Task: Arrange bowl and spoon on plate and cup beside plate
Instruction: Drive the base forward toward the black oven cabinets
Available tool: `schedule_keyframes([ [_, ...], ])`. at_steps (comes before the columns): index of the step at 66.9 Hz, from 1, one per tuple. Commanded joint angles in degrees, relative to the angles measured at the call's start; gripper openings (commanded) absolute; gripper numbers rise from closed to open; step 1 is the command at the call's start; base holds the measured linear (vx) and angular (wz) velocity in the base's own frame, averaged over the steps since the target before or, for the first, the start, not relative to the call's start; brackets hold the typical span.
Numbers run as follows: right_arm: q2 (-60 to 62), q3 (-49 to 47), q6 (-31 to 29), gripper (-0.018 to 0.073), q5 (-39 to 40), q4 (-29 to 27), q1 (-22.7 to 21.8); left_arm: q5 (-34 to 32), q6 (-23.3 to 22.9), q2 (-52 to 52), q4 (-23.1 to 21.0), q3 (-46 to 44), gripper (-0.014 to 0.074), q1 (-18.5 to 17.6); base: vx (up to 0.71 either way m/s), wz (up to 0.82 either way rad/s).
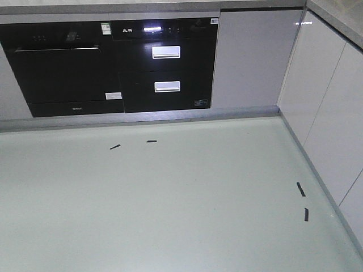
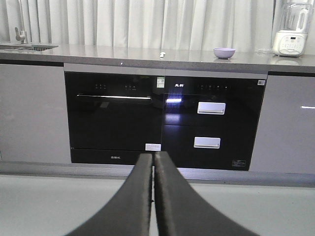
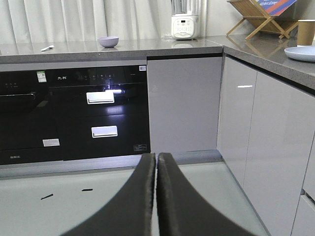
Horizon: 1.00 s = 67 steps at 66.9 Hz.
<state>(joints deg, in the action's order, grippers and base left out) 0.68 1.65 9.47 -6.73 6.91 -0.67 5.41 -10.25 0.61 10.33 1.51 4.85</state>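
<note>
On the grey counter (image 2: 98, 50) along the back wall, above the black oven (image 2: 115, 118), sit two task items: the bowl (image 2: 224, 52) toward the right and the spoon (image 2: 162, 54) well apart to its left. The plate (image 3: 301, 53) and cup (image 3: 306, 32) are on the side run of counter past the corner, the cup just beyond the plate, both cut by the frame edge. Nothing is arranged yet.

The left gripper (image 2: 153, 157) has its fingers pressed together with nothing between them. The right gripper (image 3: 156, 157) is the same, clenched and empty. Both hang over the pale floor (image 1: 170, 215), above counter height, facing the cabinet fronts (image 3: 182, 103).

Risks, my read:
- **Approach:** the items are far off and below the arms, so the base must close in first, and a misjudged approach could bump the cabinets.
- **Spoon:** it is tiny and lies flat, so the fingers may skid it or miss.
- **Bowl:** it is smooth and round, so a rim pinch could slip or tip it. The blender (image 2: 290, 34) stands to its right and limits room there.
- **Cup:** it is light paper, easy to crush or knock over. It stands close to the plate, so setting the bowl down may clip it.

Looks:
- **Bowl:** small, pale lavender, deep, upright; inside not visible.
- **Spoon:** a pale sliver, too small for detail.
- **Plate:** shallow, pale blue.
- **Cup:** brown, tapered.
</note>
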Motion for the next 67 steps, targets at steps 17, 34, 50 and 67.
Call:
schedule_keyframes([
  [17, 0.52, 0.41, -0.78, -0.0001, 3.68, 0.35, 0.04, -4.51, -0.3, 0.84, -0.48, 1.18, -0.0006, -0.01, 0.0, 0.0],
  [34, 0.52, 0.41, -0.78, -0.0001, 3.68, 0.35, 0.04, -4.46, -0.3, 0.84, -0.48, 1.18, -0.0006, -0.01, 0.0, 0.0],
  [50, 0.52, 0.41, -0.78, -0.0001, 3.68, 0.35, 0.04, -4.46, -0.3, 0.84, -0.48, 1.18, -0.0006, -0.01, 0.0, 0.0],
  [67, 0.52, 0.41, -0.78, -0.0001, 3.78, 0.35, 0.04, -4.4, -0.3, 0.84, -0.48, 1.18, -0.0006, -0.01, 0.0, 0.0],
])
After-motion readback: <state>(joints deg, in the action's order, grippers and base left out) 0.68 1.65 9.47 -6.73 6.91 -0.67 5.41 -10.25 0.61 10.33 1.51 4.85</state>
